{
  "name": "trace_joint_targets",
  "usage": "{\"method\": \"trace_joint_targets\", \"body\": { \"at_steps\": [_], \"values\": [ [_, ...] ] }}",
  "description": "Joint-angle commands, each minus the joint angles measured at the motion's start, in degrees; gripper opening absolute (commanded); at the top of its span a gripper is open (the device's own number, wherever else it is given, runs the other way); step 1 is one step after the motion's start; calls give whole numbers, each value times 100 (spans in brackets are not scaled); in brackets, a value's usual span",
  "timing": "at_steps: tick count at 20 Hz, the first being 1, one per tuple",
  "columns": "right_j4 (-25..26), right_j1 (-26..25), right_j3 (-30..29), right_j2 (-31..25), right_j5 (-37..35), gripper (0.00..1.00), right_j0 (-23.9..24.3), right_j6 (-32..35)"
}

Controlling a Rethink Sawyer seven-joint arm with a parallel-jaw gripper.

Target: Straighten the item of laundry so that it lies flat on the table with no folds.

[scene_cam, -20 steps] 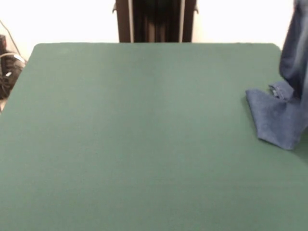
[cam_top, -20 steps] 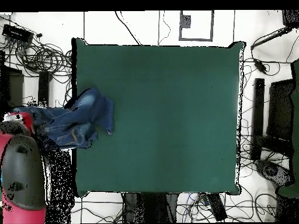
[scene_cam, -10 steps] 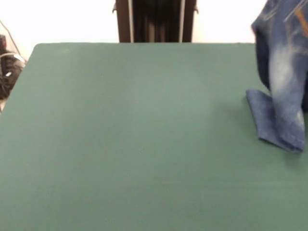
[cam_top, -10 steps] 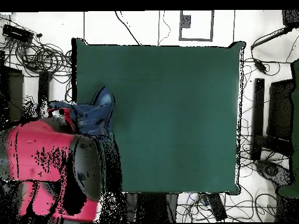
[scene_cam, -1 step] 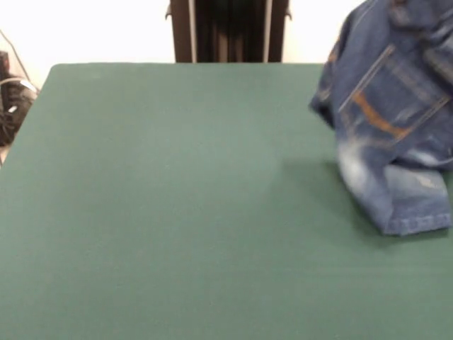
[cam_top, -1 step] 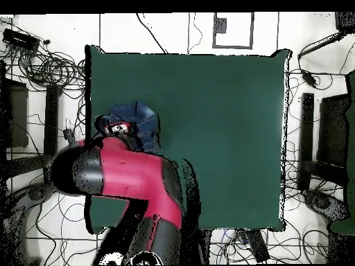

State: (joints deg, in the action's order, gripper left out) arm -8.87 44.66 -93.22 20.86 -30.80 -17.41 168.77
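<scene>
Claw: the gripper itself could not be made out in either view. In the overhead view the red and black arm [cam_top, -1 step: 125, 180] covered the place where it would be, and in the front view only cloth showed there. Whether the claw was apart, together or clamped on the cloth cannot be told.

Jeans: the jeans [scene_cam, -1 step: 393, 134] hung bunched up at about 3 o'clock in the front view, rising out of the picture at the top edge. The lower hem of one leg touched the table [scene_cam, -1 step: 177, 212]. A back pocket with orange stitching [scene_cam, -1 step: 379, 117] faced the camera, tilted. Whitish faded patches showed low on the cloth.

Jeans from above: in the overhead view only a small blue part of them showed, at about 9 o'clock on the table, just beside the upper end of the arm.

Surface: the table top was dark green with rounded corners. The jeans took only a small area near one side of it.

Room: a dark upright stand [scene_cam, -1 step: 228, 30] stood behind the table at 12 o'clock in the front view. In the overhead view many black cables [cam_top, -1 step: 41, 66] lay on the white floor around the table, and dark equipment [cam_top, -1 step: 333, 131] stood at 3 o'clock.
</scene>
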Motion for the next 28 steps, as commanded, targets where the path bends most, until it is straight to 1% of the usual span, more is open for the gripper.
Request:
{"method": "trace_joint_targets", "body": {
  "at_steps": [1, 5, 6, 8, 9, 11, 12, 16, 17, 21, 22, 24, 26, 28],
  "values": [
    [1061, -300, -1226, -1297, 1231, 0, 402, -1518],
    [1776, -478, -1289, -1505, 1610, 0, 783, -1339],
    [1915, -521, -1389, -1720, 1744, 0, 1047, -1364],
    [2248, -627, -1438, -1948, 1974, 0, 1358, -1300],
    [2383, -668, -1435, -2002, 2012, 0, 1440, -1235],
    [2747, -863, -1371, -2037, 2239, 0, 1606, -1120],
    [2940, -1013, -1347, -2147, 2427, 0, 1782, -1098],
    [3541, -1453, -1183, -2163, 2860, 0, 2063, -814],
    [3611, -1538, -1096, -2164, 2839, 0, 2094, -790],
    [3823, -1678, -1014, -2678, 2458, 0, 2794, -882],
    [3918, -1724, -950, -2866, 2329, 0, 3054, -1029],
    [4154, -1830, -839, -3026, 2302, 0, 3356, -1171],
    [4345, -1897, -716, -3129, 2254, 0, 3577, -1265],
    [4464, -1836, -660, -3193, 2127, 0, 3679, -1314]
  ]
}}
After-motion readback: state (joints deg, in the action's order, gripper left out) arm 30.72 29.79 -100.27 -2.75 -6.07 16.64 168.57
